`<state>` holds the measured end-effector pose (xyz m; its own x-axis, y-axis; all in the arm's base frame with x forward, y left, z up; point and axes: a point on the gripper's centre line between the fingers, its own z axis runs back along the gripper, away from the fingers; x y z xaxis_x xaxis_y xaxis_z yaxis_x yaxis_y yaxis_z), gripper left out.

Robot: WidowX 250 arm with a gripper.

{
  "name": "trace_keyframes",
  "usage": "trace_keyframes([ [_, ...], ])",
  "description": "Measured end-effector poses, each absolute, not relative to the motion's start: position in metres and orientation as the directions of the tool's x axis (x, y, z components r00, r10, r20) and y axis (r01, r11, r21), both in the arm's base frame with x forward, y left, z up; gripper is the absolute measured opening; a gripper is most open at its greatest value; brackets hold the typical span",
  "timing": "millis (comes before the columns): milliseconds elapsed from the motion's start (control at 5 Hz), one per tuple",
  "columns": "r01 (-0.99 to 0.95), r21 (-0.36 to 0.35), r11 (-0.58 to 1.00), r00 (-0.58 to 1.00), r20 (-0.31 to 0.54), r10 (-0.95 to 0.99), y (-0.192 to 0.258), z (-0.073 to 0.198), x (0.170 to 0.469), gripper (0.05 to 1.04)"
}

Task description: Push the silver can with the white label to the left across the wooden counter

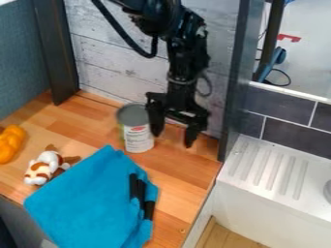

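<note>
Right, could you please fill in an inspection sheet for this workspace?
Surface: light wooden counter, striped in brown tones.
Job's things: upright cylindrical can with a grey top and white label, right by the pincer.
Clutter: folded bright blue cloth with black strips at one side; brown-and-white plush toy beside it; orange, rounded object at the left edge.
Gripper: black two-fingered pincer, open, pointing down; one finger overlaps the can's edge in view, contact unclear.
Cables: thick black cable looping beside the arm.
Surroundings: pale plank wall behind, dark grey tiles and ribbed white drainboard at right.
</note>
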<state>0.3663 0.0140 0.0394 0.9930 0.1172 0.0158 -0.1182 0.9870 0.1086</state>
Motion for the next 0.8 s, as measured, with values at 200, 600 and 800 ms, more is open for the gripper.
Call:
trace_keyframes([
  [200, -0.119, 0.190, 0.975, 0.993, 0.025, 0.116, 0.028, 0.036, 0.351, 1.000],
  [600, -0.190, 0.181, 0.965, 0.979, 0.103, 0.173, 0.067, 0.041, 0.336, 1.000],
  [800, -0.215, 0.127, 0.968, 0.971, 0.134, 0.198, 0.077, 0.036, 0.337, 1.000],
])
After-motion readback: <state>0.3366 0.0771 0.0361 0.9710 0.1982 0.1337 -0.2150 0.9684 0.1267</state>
